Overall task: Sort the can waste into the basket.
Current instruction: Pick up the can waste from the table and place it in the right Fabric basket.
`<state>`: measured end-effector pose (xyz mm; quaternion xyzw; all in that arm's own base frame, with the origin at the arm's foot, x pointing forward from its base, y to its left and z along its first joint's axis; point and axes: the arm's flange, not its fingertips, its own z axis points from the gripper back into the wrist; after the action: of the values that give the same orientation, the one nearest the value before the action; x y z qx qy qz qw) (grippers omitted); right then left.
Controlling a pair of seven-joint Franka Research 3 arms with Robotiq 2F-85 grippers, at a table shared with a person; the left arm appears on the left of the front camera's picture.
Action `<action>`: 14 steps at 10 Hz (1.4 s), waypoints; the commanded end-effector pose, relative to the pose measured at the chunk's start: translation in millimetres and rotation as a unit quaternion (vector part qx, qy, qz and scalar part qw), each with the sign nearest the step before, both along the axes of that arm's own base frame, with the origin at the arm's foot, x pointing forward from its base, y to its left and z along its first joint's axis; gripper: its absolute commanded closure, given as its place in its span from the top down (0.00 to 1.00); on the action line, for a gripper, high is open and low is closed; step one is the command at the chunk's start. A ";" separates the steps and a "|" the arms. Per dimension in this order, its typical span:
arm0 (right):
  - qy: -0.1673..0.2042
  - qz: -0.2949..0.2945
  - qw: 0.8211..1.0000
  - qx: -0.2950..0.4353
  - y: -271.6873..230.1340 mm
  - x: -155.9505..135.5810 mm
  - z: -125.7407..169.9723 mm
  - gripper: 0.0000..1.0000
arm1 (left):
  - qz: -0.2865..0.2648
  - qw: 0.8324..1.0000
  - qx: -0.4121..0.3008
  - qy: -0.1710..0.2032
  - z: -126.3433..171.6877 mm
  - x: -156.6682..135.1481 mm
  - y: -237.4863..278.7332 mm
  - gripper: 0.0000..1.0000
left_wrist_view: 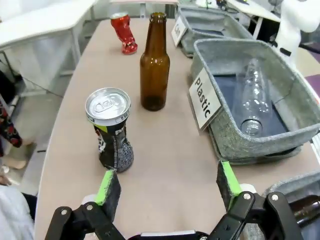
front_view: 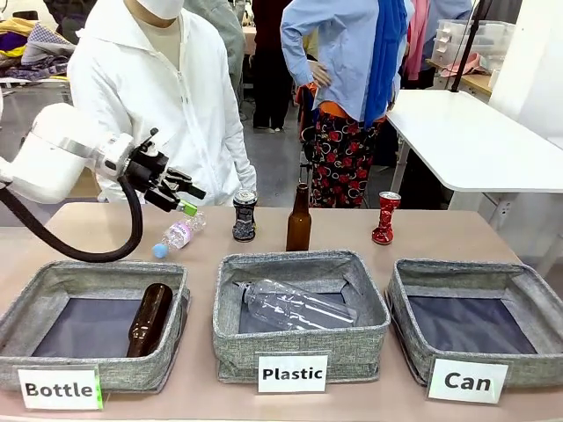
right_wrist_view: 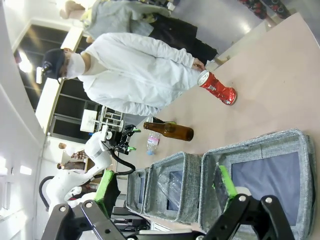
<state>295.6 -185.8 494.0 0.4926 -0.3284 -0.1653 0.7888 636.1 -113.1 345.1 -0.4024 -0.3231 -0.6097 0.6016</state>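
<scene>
At the near edge of the table (front_view: 440, 237): "Bottle" label (front_view: 60, 389) on the left bin (front_view: 141, 369); "Plastic" label (front_view: 293, 374) on the middle bin (front_view: 233, 352); "Can" label (front_view: 468, 381) on the basket (front_view: 537, 369), right

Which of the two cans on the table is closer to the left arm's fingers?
The black can, standing right by the left fingers; the crushed red can stands farther off, beyond the upright brown bottle.

The grey fabric rectangular basket (front_view: 466, 267), dark-lined with a white "Can" label, sat at my right end of the surface (front_view: 440, 237). Beyond it a dented red metal can (front_view: 385, 218) stood upright. A crumpled dark can (front_view: 244, 215) stood further left, both outside it.
</scene>
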 end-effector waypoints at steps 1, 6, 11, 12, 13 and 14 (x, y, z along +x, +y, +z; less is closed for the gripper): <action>-0.019 0.001 1.000 0.002 -0.7 3.0 0.1 1.00 | 0.003 1.000 -0.009 -0.024 14.8 -17.2 21.3 1.00; -0.019 0.001 1.000 0.002 -0.7 3.0 0.1 1.00 | 0.046 0.999 -0.003 -0.012 -28.1 27.7 -24.5 1.00; -0.019 0.001 1.000 0.002 -0.7 3.0 0.1 1.00 | 0.051 0.998 -0.023 -0.003 -55.5 48.4 -55.1 1.00; -0.019 0.001 1.000 0.002 -0.7 3.0 0.1 1.00 | 0.050 0.998 -0.025 -0.004 -58.8 52.6 -61.7 1.00; -0.019 0.001 1.000 0.002 -0.7 3.0 0.1 1.00 | 0.051 0.998 -0.025 -0.004 -61.5 54.9 -68.9 1.00; -0.019 0.001 1.000 0.002 -0.7 3.0 0.1 1.00 | 0.053 0.998 -0.025 -0.005 -63.5 56.4 -73.5 1.00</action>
<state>295.5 -185.9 494.1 0.4926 -0.3286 -0.1652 0.7887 683.3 -180.4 281.1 -0.3981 -0.3568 -0.5809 0.6138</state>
